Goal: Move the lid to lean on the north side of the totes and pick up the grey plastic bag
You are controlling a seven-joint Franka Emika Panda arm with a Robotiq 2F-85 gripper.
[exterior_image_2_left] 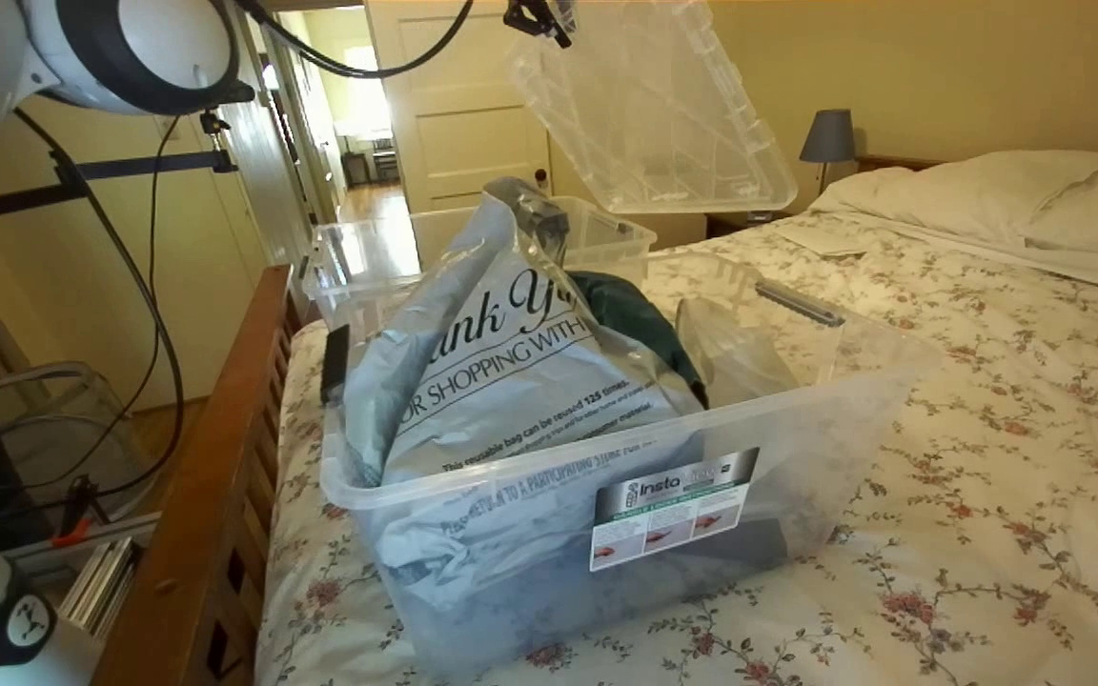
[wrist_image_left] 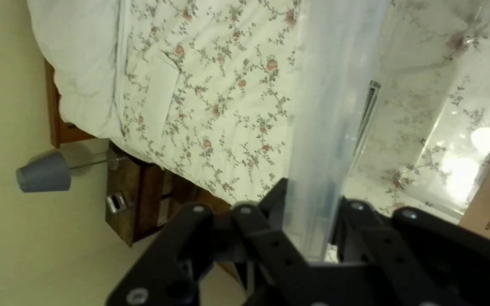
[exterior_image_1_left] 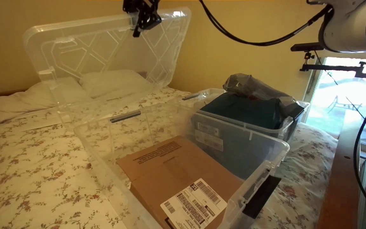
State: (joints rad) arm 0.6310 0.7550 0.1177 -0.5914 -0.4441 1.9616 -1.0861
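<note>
Wrist view: the fingers (wrist_image_left: 273, 199) are pinching the lid (wrist_image_left: 326, 106) between them, and its edge is running away from them with the bed (wrist_image_left: 228, 106) showing beside it. In both exterior views the lid is hanging tilted below the fingers, which are holding it by its upper edge. Whether its lower edge is touching the bed, I am not able to tell.

Below the fingers and off to one side, the near tote (exterior_image_1_left: 240, 200) is standing on the bed. A box (exterior_image_1_left: 176, 165) is lying inside it, with a white label (exterior_image_1_left: 192, 203) showing on its upper face.

Farther from the fingers, past the near tote, the far tote (exterior_image_2_left: 530, 619) is standing on the bed. The grey bag (exterior_image_2_left: 511, 362) is lying in that tote, well apart from the fingers, and is sticking out above the rim. In an exterior view it is resting on a dark green item (exterior_image_1_left: 243, 111).

Lower than the fingers, a nightstand (wrist_image_left: 123, 187) is standing by the bed, with a lamp (wrist_image_left: 45, 172) standing on it. Beyond the fingers in an exterior view, a door (exterior_image_2_left: 473, 105) is showing; far from them, past the far tote, a window (exterior_image_1_left: 342, 92) is glowing.
</note>
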